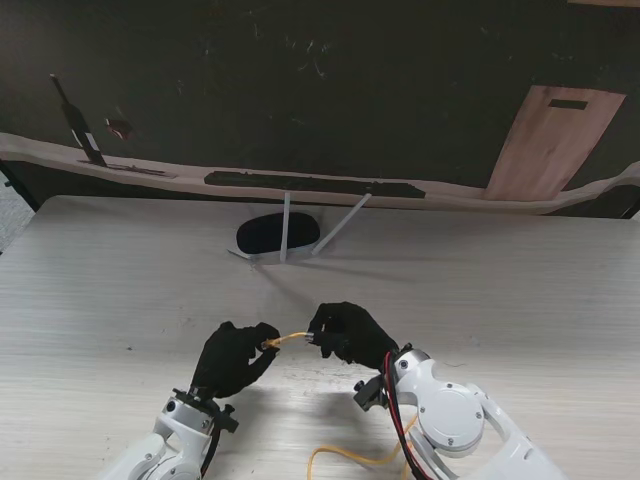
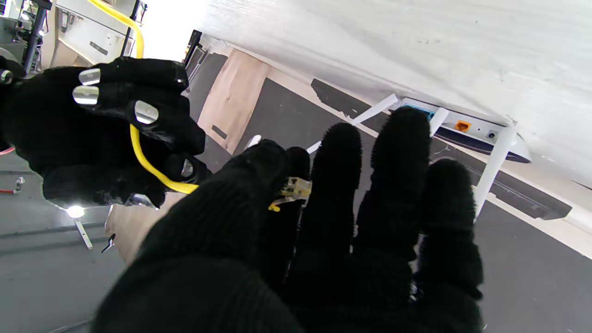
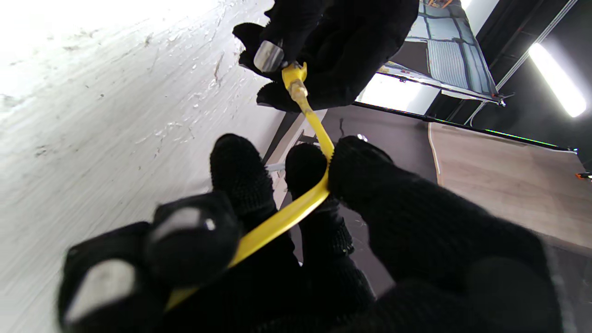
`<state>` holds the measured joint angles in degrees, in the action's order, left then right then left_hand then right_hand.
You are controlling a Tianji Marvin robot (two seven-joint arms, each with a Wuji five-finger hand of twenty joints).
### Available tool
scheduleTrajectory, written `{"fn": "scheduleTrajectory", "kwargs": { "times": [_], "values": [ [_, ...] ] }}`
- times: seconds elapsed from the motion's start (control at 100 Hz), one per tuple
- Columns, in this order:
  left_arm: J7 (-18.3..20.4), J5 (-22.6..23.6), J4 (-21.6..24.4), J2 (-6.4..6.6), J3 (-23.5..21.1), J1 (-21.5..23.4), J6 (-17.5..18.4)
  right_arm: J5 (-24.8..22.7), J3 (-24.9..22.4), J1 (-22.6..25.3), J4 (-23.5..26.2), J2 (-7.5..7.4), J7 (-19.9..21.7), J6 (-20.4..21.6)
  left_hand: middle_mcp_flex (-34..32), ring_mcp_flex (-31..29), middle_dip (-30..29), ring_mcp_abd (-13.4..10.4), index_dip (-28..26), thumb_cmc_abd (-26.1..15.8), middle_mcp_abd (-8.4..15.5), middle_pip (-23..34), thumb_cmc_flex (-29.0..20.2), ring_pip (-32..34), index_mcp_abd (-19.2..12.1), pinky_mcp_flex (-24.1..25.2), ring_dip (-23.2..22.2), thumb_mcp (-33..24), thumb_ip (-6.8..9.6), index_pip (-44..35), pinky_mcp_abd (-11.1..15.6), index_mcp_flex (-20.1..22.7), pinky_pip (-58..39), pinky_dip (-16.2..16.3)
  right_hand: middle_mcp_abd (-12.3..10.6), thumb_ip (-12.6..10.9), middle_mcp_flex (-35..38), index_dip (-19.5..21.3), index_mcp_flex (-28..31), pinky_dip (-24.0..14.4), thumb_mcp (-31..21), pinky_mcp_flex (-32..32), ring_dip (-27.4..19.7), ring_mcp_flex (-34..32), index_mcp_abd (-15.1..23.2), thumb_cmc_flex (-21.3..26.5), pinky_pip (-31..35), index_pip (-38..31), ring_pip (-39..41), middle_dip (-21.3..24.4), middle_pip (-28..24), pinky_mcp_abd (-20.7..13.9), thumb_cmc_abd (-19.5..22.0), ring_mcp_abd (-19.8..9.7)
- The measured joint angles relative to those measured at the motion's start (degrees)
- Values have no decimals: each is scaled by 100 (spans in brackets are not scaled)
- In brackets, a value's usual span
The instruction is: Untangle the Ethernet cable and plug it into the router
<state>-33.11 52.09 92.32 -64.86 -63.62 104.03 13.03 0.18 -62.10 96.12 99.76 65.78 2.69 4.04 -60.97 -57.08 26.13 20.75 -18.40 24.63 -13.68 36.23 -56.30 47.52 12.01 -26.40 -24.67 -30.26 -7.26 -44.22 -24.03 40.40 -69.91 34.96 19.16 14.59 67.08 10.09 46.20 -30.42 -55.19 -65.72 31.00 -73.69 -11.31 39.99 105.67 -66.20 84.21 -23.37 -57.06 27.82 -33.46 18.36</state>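
Pinching yellow cable (image 1: 291,339) (plug end): left hand (image 1: 233,358), right hand (image 1: 347,334)

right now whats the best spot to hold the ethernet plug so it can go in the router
Pinch the plug by its rear body, where the yellow cable enters, coming from behind so the tip stays bare. The left hand already holds that end, the right hand the cable beside it. The router ports face the hands, so the tip should lead.
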Motion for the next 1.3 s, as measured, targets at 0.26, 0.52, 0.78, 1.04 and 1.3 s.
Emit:
{"fn": "scheduleTrajectory", "kwargs": {
  "times": [0.26,0.52,0.78,1.04,1.3],
  "values": [
    [449,22,202,47,-116,79,13,-504,-54,40,99,-74,179,-349,-114,-223,-139,-2,108,135,-136,2,-62,0,253,-319,140,-69,-3,0,-60,176,-14,0,411,-42,-774,-68,-457,679,-377,2216,-884,574,76,-558,-2055,520,-2228,0,422,933,-354,544],
    [667,212,323,118,-133,85,-109,-578,10,-28,119,-151,368,-608,-227,-366,-144,-3,113,222,-145,7,-69,38,288,-487,201,-129,-5,-1,-86,260,-64,-94,417,-522,-1107,815,-571,499,-584,2995,-936,1061,63,-1019,-2799,1361,-2921,10,690,965,-494,698],
    [795,291,379,155,-82,35,-184,-1204,287,-233,-5,-172,140,-424,-229,-372,-144,-3,113,225,-153,14,-69,60,302,-496,202,-194,-11,-1,-104,267,-79,-101,403,-522,-2235,858,-1369,622,-610,4019,-1004,2324,162,-1103,-3594,1571,-4064,24,1037,887,-881,763],
    [853,265,380,157,-15,-15,-287,-1977,462,-311,-196,-119,-502,97,-242,-374,-159,-3,169,290,-156,62,-62,80,359,-502,210,-336,-13,-1,-108,319,-91,-106,307,-522,-3037,858,-1874,679,-817,4580,-1027,3059,244,-1104,-4268,1600,-4662,27,1178,607,-1408,520],
    [851,250,379,153,83,-40,-557,-2251,743,-351,-234,-29,-1035,66,-294,-431,-213,-3,179,352,-208,63,-61,80,421,-526,213,-419,-14,-1,-119,347,-96,-110,278,-522,-3810,851,-2594,897,-1048,4718,-1077,3488,9,-1098,-4823,1720,-5115,77,1245,258,-1759,380]
  ]
}}
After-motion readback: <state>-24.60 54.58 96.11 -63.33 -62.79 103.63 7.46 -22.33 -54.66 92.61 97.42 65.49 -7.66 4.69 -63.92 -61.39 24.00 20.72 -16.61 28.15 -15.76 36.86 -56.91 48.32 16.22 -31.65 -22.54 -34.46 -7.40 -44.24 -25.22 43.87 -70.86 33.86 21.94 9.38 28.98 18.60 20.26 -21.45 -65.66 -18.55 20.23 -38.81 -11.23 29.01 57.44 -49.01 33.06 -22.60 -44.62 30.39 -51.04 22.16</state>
